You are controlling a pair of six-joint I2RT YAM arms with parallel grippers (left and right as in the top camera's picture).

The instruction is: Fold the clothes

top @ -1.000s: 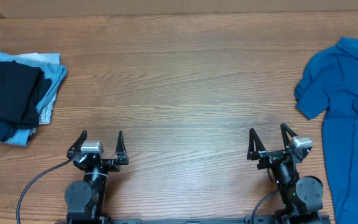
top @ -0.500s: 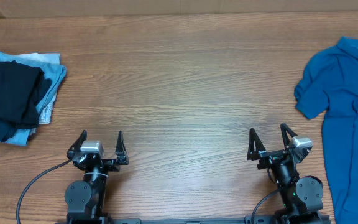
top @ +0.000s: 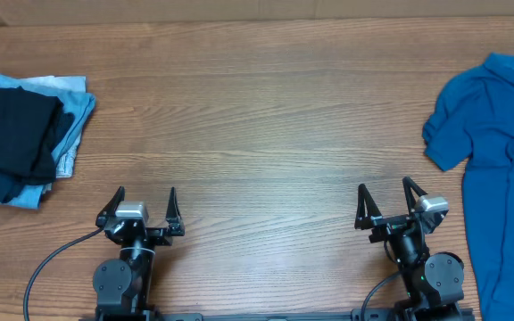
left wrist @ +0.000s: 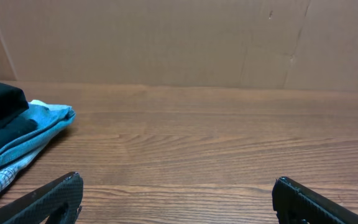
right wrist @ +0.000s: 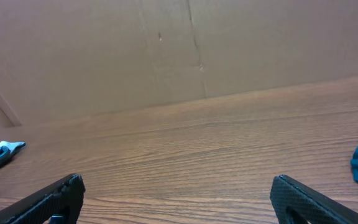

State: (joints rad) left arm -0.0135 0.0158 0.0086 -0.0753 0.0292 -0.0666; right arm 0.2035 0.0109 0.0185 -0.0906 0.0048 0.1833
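Your left gripper (top: 145,193) sits at the near edge of the wooden table (top: 257,116), on the left side. Its two fingers (left wrist: 51,198) are wide apart and hold nothing. Your right gripper (top: 385,185) sits at the near edge on the right side. Its jaws are wide apart too, and nothing is between them.

The blue shirt (top: 498,160) lies on the far right of the table, just beside your right gripper but not touching it. It is spread out and not folded. One short sleeve (top: 444,134) sticks out to the left. Part of the shirt runs off the right edge of the overhead view. In the right wrist view you can see only a small bit of it at the right edge.

A pile of folded clothes (top: 25,134) lies on the far left of the table, well apart from your left gripper. A black piece (top: 12,134) is on top, with light blue cloth (top: 77,114) under it. A brown cardboard wall (left wrist: 179,43) stands behind the table.
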